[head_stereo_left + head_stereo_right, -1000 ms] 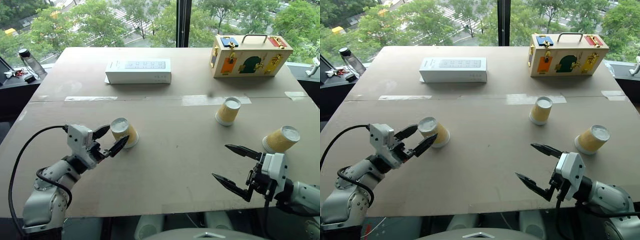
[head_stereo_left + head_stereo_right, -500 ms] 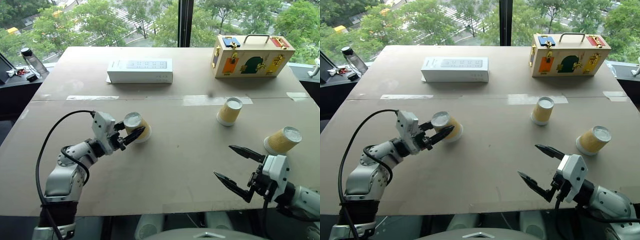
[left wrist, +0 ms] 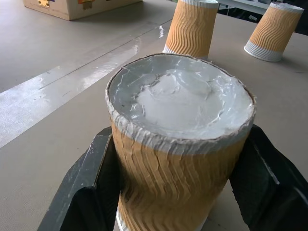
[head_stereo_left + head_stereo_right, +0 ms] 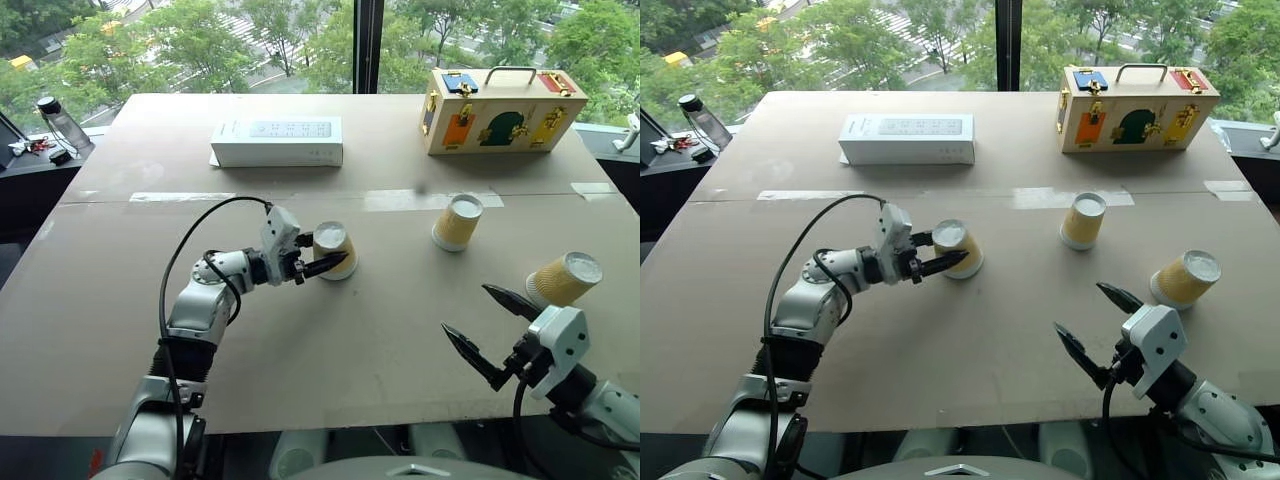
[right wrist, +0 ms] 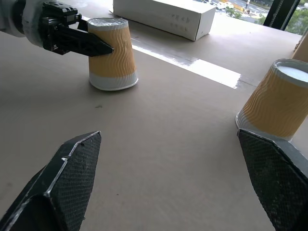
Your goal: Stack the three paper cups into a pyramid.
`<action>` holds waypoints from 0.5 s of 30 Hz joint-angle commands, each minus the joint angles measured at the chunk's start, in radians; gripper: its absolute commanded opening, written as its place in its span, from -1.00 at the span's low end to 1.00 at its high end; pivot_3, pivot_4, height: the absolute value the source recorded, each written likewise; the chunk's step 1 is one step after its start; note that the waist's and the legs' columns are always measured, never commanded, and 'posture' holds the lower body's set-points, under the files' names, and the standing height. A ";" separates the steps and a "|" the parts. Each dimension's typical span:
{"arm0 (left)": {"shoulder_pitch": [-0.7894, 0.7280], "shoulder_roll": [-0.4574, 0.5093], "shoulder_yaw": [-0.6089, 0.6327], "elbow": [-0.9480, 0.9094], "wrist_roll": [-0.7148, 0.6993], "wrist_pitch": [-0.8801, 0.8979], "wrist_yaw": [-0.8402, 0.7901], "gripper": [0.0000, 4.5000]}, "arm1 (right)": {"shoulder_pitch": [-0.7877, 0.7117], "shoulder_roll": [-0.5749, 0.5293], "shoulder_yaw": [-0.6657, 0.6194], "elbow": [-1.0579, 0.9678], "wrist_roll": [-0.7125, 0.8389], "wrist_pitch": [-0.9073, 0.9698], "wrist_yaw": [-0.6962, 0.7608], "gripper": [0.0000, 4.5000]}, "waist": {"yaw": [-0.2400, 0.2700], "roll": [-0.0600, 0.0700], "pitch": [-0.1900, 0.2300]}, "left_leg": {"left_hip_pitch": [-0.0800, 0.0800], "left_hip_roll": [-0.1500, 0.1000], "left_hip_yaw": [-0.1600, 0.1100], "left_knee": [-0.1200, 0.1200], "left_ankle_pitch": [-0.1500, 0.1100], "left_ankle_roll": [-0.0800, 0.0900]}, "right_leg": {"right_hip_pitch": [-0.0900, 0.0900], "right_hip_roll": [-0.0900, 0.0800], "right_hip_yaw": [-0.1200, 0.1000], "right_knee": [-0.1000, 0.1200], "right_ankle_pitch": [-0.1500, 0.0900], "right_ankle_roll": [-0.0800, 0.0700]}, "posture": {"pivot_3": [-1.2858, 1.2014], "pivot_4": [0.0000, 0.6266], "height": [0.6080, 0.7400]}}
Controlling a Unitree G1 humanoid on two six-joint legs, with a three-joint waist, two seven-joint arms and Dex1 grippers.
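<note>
Right gripper [image 4: 487, 325] sits at the near right edge of the table [image 4: 330, 350], 2 black fingers spread wide, nothing between them. From its wrist view one finger [image 5: 57, 187] and the other frame an empty stretch of tabletop, with the middle cup ahead of the far finger, not touched. The right cup [image 4: 566, 279] stands upside down, tilted a little, just beyond and to the right of the right gripper. Left gripper [image 4: 318, 256] reaches in level from the left toward table centre, with cup 1 [image 4: 335, 250] between its 2 fingers: 1 finger on each side of the ribbed wall, about mid-height. In the left wrist view both fingers [image 3: 91, 187] lie against the cup's sides, white base up, rim down on the table [image 3: 43, 144]. Whether they press or just bracket it I cannot tell; looks like contact on both sides. Cup 1 [image 5: 111, 53] stands upright on its rim, inverted, roughly mid-table, left of the other 2. Middle cup [image 4: 457, 222] is further back and to the right, inverted, near the tape strip [image 4: 400, 200], well apart from cup 1. No cup is on top of another. Far left: white rectangular box [image 4: 278, 142]. Far right: wooden latch box [image 4: 495, 110] with a handle. A bottle [image 4: 62, 122] stands off the table's far left corner.
</note>
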 commanded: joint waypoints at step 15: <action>0.307 0.152 0.282 -0.459 -0.313 0.165 -0.069 0.97 | -0.367 0.090 0.009 -0.039 -0.149 0.366 -0.344 1.00 | -0.013 0.002 0.001 | 0.000 0.001 -0.001 0.000 0.000 0.000 | -0.001 0.000 0.000 0.001 -0.002 -0.004 | 0.03 -0.52 1.00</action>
